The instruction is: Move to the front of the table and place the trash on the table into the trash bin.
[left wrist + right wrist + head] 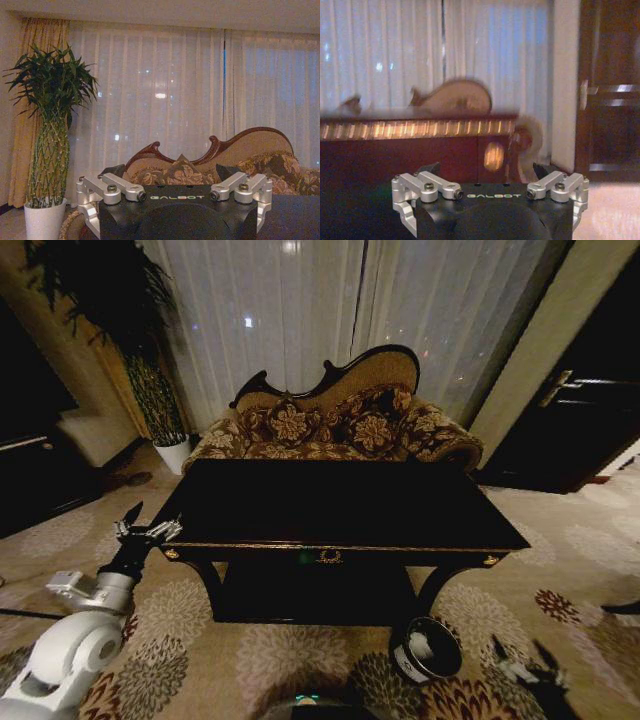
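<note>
The robot faces the table point(340, 502). Its dark top looks bare, and I see no trash on it. The bin point(427, 648) stands on the carpet by the table's right front leg, with something white inside. The left hand point(146, 530) hangs by the table's left corner, fingers spread apart and holding nothing. The right hand point(530, 668) sits low near the bin, also spread apart and holding nothing. If the right arm swings, it could knock the bin over and spill it.
</note>
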You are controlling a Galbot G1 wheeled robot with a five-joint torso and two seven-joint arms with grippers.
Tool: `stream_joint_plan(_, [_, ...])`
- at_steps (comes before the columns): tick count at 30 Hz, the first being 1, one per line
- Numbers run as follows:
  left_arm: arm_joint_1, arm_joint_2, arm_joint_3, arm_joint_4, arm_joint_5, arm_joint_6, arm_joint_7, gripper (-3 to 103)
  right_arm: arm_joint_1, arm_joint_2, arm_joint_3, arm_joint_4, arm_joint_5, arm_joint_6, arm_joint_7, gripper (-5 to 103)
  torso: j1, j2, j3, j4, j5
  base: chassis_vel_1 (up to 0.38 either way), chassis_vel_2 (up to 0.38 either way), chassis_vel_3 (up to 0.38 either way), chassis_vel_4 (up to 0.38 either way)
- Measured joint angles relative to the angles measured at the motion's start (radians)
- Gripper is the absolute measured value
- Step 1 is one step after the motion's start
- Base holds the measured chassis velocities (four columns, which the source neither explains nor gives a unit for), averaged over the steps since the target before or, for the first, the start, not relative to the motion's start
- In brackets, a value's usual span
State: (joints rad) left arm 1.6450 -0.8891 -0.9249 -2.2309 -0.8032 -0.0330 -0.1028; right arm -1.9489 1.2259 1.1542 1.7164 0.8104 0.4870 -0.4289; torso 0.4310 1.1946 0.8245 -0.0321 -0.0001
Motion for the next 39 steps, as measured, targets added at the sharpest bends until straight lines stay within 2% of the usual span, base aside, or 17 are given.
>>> stream_joint_plan(4, [0.000, 0.000, 0.000, 0.000, 0.000, 0.000, 0.000, 100, -0.019, -0.003, 0.040, 0.104, 0.025, -0.031, 0.053, 100, 0.000, 0.000, 0.000, -0.0001, -0.0001, 0.000, 0.000, 0.000, 0.000])
stream_joint_plan(7, [0.000, 0.000, 0.000, 0.000, 0.000, 0.000, 0.000, 100, -0.026, -0.021, 0.075, 0.244, 0.040, -0.092, 0.127, 100, 0.000, 0.000, 0.000, -0.0004, 0.0001, 0.000, 0.000, 0.000, 0.000])
stream_joint_plan(9, [0.000, 0.000, 0.000, 0.000, 0.000, 0.000, 0.000, 100, -0.021, -0.029, 0.075, 0.276, 0.038, -0.105, 0.145, 100, 0.000, 0.000, 0.000, -0.0003, 0.0001, 0.000, 0.000, 0.000, 0.000])
stream_joint_plan(12, [0.000, 0.000, 0.000, 0.000, 0.000, 0.000, 0.000, 100, 0.027, -0.112, 0.042, 0.396, -0.005, -0.198, 0.304, 100, 0.000, 0.000, 0.000, 0.0000, -0.0001, 0.000, 0.000, 0.000, 0.000])
stream_joint_plan(13, [0.000, 0.000, 0.000, 0.000, 0.000, 0.000, 0.000, 100, 0.041, -0.134, 0.033, 0.407, -0.019, -0.215, 0.336, 100, 0.000, 0.000, 0.000, 0.0000, -0.0002, 0.000, 0.000, 0.000, 0.000])
stream_joint_plan(14, [0.000, 0.000, 0.000, 0.000, 0.000, 0.000, 0.000, 100, 0.041, -0.134, 0.033, 0.407, -0.019, -0.215, 0.336, 100, 0.000, 0.000, 0.000, 0.0000, -0.0002, 0.000, 0.000, 0.000, 0.000])
stream_joint_plan(16, [0.000, 0.000, 0.000, 0.000, 0.000, 0.000, 0.000, 100, 0.098, -0.214, -0.008, 0.428, -0.057, -0.271, 0.426, 100, 0.000, 0.000, 0.000, 0.0005, 0.0000, 0.000, 0.000, 0.000, 0.000])
stream_joint_plan(18, [0.000, 0.000, 0.000, 0.000, 0.000, 0.000, 0.000, 100, 0.133, -0.254, -0.050, 0.440, -0.068, -0.307, 0.464, 100, 0.001, 0.000, 0.000, 0.0002, 0.0003, 0.000, 0.000, 0.000, 0.000])
stream_joint_plan(20, [0.000, 0.000, 0.000, 0.000, 0.000, 0.000, 0.000, 100, 0.150, -0.267, -0.072, 0.447, -0.073, -0.322, 0.476, 100, 0.000, 0.000, 0.000, 0.0000, 0.0003, 0.000, 0.000, 0.000, 0.000])
stream_joint_plan(22, [0.000, 0.000, 0.000, 0.000, 0.000, 0.000, 0.000, 100, 0.200, -0.281, -0.142, 0.456, -0.099, -0.347, 0.501, 100, 0.000, 0.000, 0.000, -0.0002, 0.0002, 0.000, 0.000, 0.000, 0.000])
stream_joint_plan(27, [0.000, 0.000, 0.000, 0.000, 0.000, 0.000, 0.000, 100, 0.260, -0.285, -0.216, 0.449, -0.120, -0.358, 0.509, 100, 0.000, 0.000, 0.000, -0.0001, 0.0001, 0.000, 0.000, 0.000, 0.000])
stream_joint_plan(39, [0.000, 0.000, 0.000, 0.000, 0.000, 0.000, 0.000, 100, 0.284, -0.305, -0.227, 0.440, -0.110, -0.369, 0.493, 100, 0.000, 0.000, 0.000, -0.0002, 0.0000, 0.000, 0.000, 0.000, 0.000])
